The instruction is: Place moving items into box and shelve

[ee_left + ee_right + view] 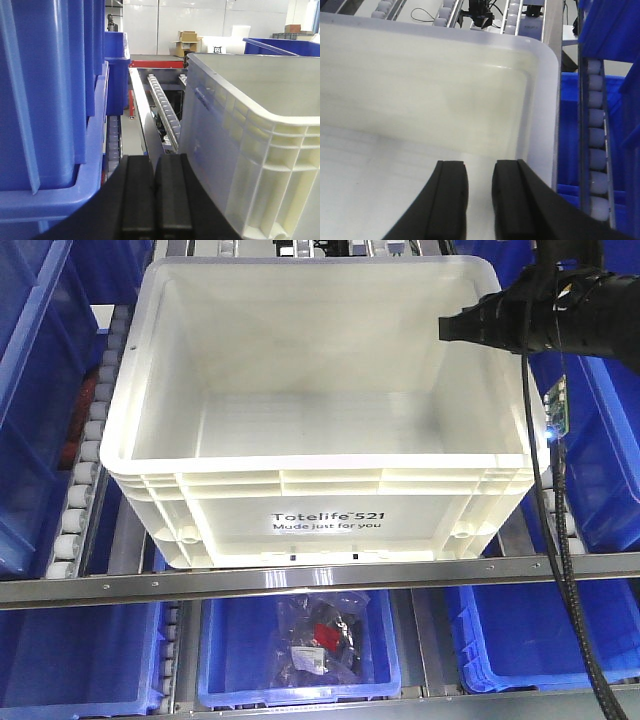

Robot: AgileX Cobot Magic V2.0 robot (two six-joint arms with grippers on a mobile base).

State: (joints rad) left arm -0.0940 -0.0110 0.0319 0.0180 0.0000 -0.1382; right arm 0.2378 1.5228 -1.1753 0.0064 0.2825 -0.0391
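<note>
My right gripper (479, 197) hangs over the white box (300, 430), near its far right corner, with its fingers a little apart and holding nothing. My left gripper (155, 195) is pressed shut and empty, in front of the box's front left corner. I see no soft toys; the box looks bare inside. It sits on a roller shelf (85, 470) with blue bins (30, 390) beside and below it.

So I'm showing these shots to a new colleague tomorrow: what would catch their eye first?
The large white box fills the middle of the front view, sitting on the roller shelf with nothing visible inside it. Blue bins crowd both sides and the level below, one holding bagged dark items. The right gripper hangs over the box's inner corner, jaws slightly apart and empty, while the left gripper sits closed in front of its front left corner.
</note>
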